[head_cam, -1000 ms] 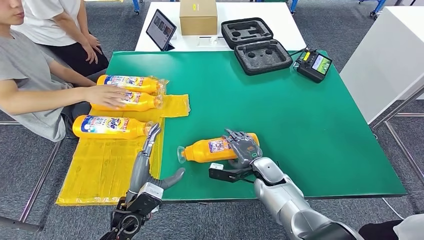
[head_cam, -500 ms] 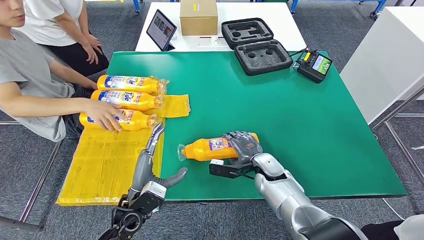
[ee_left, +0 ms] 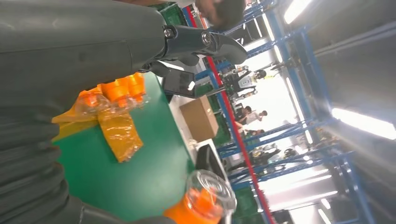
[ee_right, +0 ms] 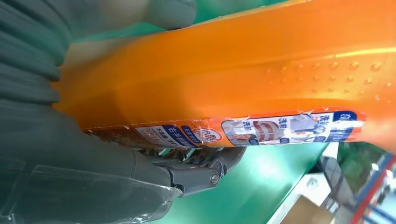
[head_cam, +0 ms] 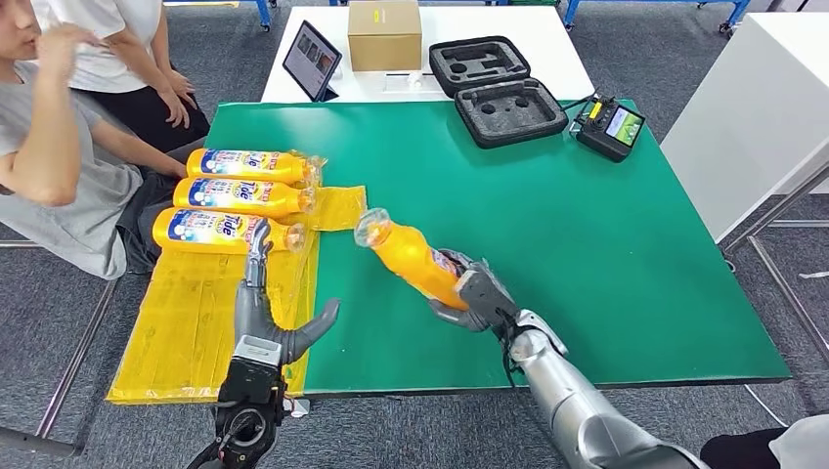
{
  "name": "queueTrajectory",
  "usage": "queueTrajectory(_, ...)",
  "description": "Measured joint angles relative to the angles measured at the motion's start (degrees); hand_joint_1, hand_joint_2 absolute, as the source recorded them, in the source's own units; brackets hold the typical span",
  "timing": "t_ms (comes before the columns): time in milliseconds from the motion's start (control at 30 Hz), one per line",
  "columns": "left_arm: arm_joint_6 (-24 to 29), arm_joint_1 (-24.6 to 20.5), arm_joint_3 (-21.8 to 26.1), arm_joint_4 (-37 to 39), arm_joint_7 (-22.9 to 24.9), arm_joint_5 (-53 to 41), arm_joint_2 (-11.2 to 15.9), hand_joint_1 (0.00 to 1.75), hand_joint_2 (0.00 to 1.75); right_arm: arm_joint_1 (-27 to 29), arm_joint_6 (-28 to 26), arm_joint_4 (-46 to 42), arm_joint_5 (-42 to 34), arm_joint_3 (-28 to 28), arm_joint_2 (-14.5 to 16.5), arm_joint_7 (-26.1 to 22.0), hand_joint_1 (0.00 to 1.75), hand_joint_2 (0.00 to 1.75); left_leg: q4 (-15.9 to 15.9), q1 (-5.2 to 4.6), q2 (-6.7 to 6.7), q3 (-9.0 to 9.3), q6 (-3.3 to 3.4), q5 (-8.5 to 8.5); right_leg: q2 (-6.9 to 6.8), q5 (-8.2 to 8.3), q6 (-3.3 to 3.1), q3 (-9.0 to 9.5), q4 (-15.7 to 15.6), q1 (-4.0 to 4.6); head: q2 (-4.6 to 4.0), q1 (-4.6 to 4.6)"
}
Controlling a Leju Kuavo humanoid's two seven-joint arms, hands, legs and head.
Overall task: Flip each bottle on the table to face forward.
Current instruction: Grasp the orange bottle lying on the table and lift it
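Note:
My right hand grips an orange bottle by its base and holds it lifted off the green table, tilted with its clear cap up and to the left. The right wrist view has the bottle close up with a label strip along its lower side. Three orange bottles lie side by side on yellow plastic sheeting at the table's left, blue labels facing up. My left hand hovers open over the sheeting, fingers stretched toward the nearest bottle. The held bottle's cap shows in the left wrist view.
Two people sit at the table's left edge. At the back stand a tablet, a cardboard box, an open black foam case and a controller with a screen. A white table is on the right.
My right hand has lifted the orange bottle off the table and tilted it cap-up to the left. The person set the third bottle in line and drew the hand back. My left hand shifted slightly left.

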Motion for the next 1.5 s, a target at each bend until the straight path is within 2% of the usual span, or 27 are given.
queueTrajectory(267, 0.11, 0.12, 0.1, -2.86, -0.02, 1.28, -0.1, 0.0, 1.75, 2.44, -2.21, -2.86, -4.13, 0.01, -0.01, 0.0, 1.75, 1.75, 0.01, 0.0, 0.0, -0.11, 0.0, 0.0, -0.01, -0.01, 0.01, -0.08, 0.0, -0.04, 0.0, 0.01)
queueTrajectory(367, -0.93, 0.02, 0.09, -3.08, -0.02, 2.53, -0.36, 0.0, 1.75, 3.28, -3.47, -4.05, -8.72, 0.13, -0.08, 0.04, 1.75, 1.75, 0.01, -0.03, -0.02, -0.15, 0.01, -0.01, -0.02, -0.02, 0.02, -0.12, -0.01, -0.06, 0.0, 0.01)
queueTrajectory(500, -6.99, -0.47, 0.02, 0.34, -0.02, 6.22, -1.43, 0.0, 1.75, 5.71, -5.39, -7.47, -16.03, 1.63, -0.34, 0.13, 1.75, 1.75, 0.01, -0.04, -0.11, -0.31, 0.02, 0.01, -0.06, -0.01, 0.03, -0.24, 0.0, -0.07, 0.0, 0.0)
queueTrajectory(600, -11.81, -0.98, -0.48, 4.7, -0.02, 8.04, -2.64, 0.0, 1.75, 7.35, -6.66, -10.34, -17.85, 3.29, -0.38, 0.13, 1.75, 1.75, 0.02, -0.05, -0.13, -0.36, 0.03, 0.01, -0.06, -0.01, 0.03, -0.3, 0.0, -0.07, 0.0, -0.01)
queueTrajectory(733, -15.78, -2.23, -1.54, 11.61, 0.0, 10.26, -4.5, 0.0, 1.75, 8.54, -8.17, -13.02, -18.6, 5.86, -0.19, 0.13, 1.75, 1.75, 0.02, -0.04, -0.14, -0.42, 0.03, 0.01, -0.07, -0.01, 0.03, -0.35, 0.0, -0.07, 0.0, 0.0)
queueTrajectory(967, -18.27, -4.86, -2.03, 20.17, 0.01, 12.33, -6.8, 0.0, 1.75, 8.72, -9.85, -13.57, -18.56, 9.36, 0.73, 0.13, 1.75, 1.75, 0.02, -0.04, -0.14, -0.46, 0.03, 0.01, -0.07, -0.02, 0.03, -0.38, 0.0, -0.06, 0.0, -0.01)
queueTrajectory(1233, -19.19, -6.71, -2.28, 23.74, 0.38, 13.29, -8.28, 0.0, 1.75, 8.7, -12.44, -13.53, -17.3, 12.55, 1.5, 0.13, 1.75, 1.75, 0.02, -0.04, -0.15, -0.5, 0.03, 0.01, -0.11, -0.02, 0.03, -0.4, 0.01, -0.07, 0.0, 0.0)
queueTrajectory(1500, -18.82, -7.94, -2.25, 24.18, 0.1, 14.3, -8.49, 0.0, 1.75, 8.8, -14.9, -13.13, -15.71, 15.42, 1.79, 0.13, 1.75, 1.75, 0.02, -0.04, -0.15, -0.52, 0.03, 0.01, -0.11, -0.02, 0.03, -0.43, 0.01, -0.06, 0.0, 0.01)
